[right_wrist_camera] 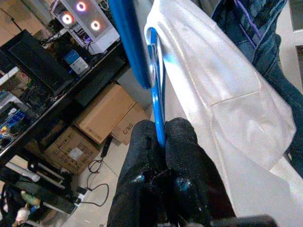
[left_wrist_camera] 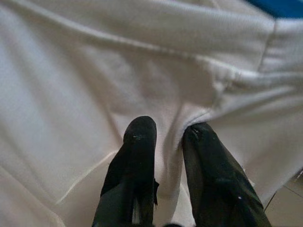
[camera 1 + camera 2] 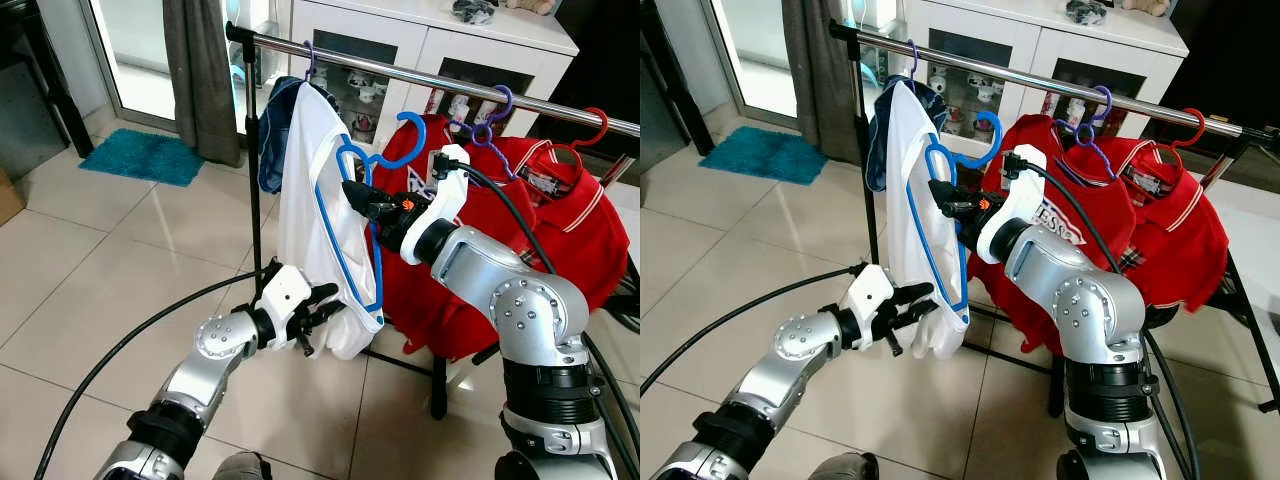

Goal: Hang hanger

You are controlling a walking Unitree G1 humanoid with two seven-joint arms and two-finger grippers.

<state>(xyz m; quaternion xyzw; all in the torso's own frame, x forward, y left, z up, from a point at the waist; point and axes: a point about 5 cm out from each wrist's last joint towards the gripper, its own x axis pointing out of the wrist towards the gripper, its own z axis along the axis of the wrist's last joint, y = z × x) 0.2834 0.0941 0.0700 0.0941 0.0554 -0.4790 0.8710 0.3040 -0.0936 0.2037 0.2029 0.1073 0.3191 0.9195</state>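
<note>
Progress check, hang-hanger run. Blue hanger (image 3: 352, 215) w/ white shirt (image 3: 305, 190) draped on it is up in the air, in front of the chrome rail (image 3: 420, 80) but not on it: its hook (image 3: 408, 140) sits below the rail, between the dark blue garment (image 3: 275, 130) near the rail's left end and the first red shirt (image 3: 440, 240). So pickup done, lift mostly done, hooking not yet done.

Right gripper (image 3: 362, 197): jaws pressed together on the blue hanger's wire. Right wrist view confirms, blue wire (image 1: 158, 118) runs straight between the two black fingers (image 1: 142, 146). I read this as a firm pinch.

Left gripper (image 3: 318, 312): low, at the shirt's neckline. Left wrist view shows a fold of white cloth (image 2: 170, 142) caught between the fingertips (image 2: 139, 137), jaws nearly closed on it. Looks like it's steadying the neckline so the shirt hangs straight.

Rail also carries a purple hanger (image 3: 490, 115) and a red hanger (image 3: 590, 130) w/ red shirts further right. Gap on the rail above the blue hook looks free.

Left to do, my judgement: raise hook above rail, bring it over, lower until it seats, then release both. Risk: hook snagging the red shirt's collar just beside it.
</note>
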